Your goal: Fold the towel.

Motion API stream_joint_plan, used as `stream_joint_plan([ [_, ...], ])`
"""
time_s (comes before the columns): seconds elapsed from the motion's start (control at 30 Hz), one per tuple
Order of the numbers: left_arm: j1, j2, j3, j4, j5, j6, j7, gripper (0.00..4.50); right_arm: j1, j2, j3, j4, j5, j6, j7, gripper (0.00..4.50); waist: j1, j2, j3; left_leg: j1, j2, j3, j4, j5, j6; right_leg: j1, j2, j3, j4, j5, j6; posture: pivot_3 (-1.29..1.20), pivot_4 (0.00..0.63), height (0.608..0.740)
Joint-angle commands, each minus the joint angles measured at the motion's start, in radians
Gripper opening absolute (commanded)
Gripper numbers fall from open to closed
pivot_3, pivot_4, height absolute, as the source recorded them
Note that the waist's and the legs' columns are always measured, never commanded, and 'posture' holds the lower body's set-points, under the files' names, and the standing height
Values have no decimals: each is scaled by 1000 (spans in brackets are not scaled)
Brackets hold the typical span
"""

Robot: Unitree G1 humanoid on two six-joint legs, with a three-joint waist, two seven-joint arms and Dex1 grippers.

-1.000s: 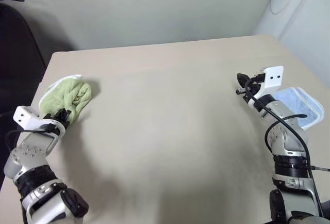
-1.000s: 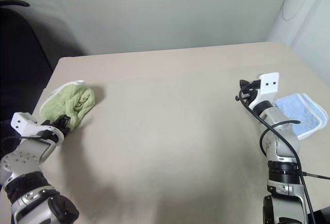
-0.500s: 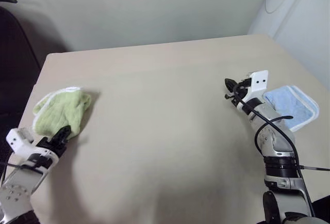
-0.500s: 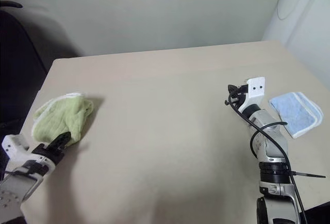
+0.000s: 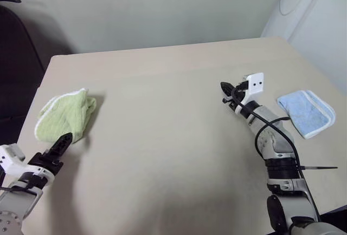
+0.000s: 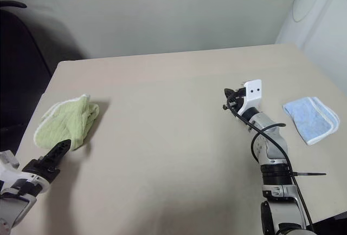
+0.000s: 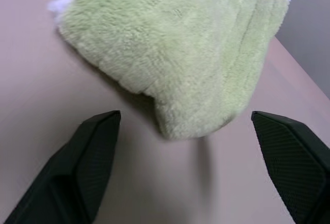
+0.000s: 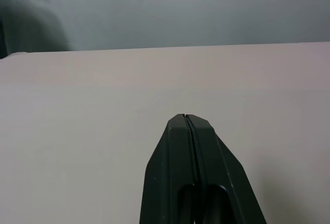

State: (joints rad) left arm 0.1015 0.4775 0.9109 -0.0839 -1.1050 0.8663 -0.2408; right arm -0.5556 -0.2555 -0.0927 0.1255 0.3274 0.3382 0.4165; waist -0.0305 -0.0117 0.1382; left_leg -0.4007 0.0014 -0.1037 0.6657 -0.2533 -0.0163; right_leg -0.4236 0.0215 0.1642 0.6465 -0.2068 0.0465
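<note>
With the green towel (image 5: 64, 116) lying bunched near the table's (image 5: 162, 137) left edge, apparently folded, the spread left end effector (image 7: 188, 131), just short of it and empty, should clear without snagging the cloth, while the right end effector (image 5: 224, 90) hovers pressed together mid-table.

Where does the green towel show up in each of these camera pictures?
Left eye: the towel lies bunched near the table's left edge.
Right eye: same spot.
Left wrist: beyond the left gripper, jaws open.
Right wrist: bare table ahead.
Shared landmark: the table.
</note>
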Motion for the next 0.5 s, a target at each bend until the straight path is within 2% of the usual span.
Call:
stream_joint_plan([
  [0.03, 65, -11, 77, -15, -43, -46, -31, 4487, 2, -5, -8, -26, 2, -25, 15, 0, 0, 0, 0, 0, 0, 0, 0, 0, 0, 0, 0, 0, 0, 0, 0, 0, 150, 735],
  [0.17, 103, -6, 101, -20, -91, -59, -62, 4487, 13, -7, -5, -30, 0, -26, 16, 0, -1, 0, 0, 0, 2, 0, 0, 0, -3, -1, 3, 1, 0, -1, -2, 0, 150, 735],
  [0.23, 124, 47, 54, -169, -112, -40, -110, 4487, 38, -30, -28, -41, 7, -18, 19, 0, -1, -2, -1, 0, 3, 0, 0, 0, -4, -1, 4, 1, 0, -2, -3, 0, 150, 735],
  [0.3, 29, 142, -72, -266, -62, -39, -112, 4487, 57, -49, -49, -54, 11, -14, 13, 0, 22, -5, 0, 0, 5, -2, 0, 0, -6, 0, 6, -1, 0, -3, -6, 0, 150, 735],
  [0.37, -124, 191, -204, -269, -9, -56, -84, 4487, 64, -53, -57, -50, 11, -23, 6, 0, 45, -4, 0, 0, 5, -12, 0, 1, -8, -2, 9, -5, 0, -2, -10, 0, 150, 735],
  [0.43, -298, 200, -373, -255, 87, -76, -64, 4487, 68, -50, -60, -43, 6, -33, -3, 0, 51, -1, -1, 1, 3, -14, 0, 4, -10, -2, 9, -6, 0, 2, -16, 0, 150, 735],
  [0.5, -492, 166, -585, -218, 224, -100, -56, 4487, 70, -41, -62, -47, 4, -38, -15, 0, 52, 0, -1, 2, 0, -15, 2, 5, -10, 4, 8, -3, 0, 9, -13, 0, 150, 735],
])
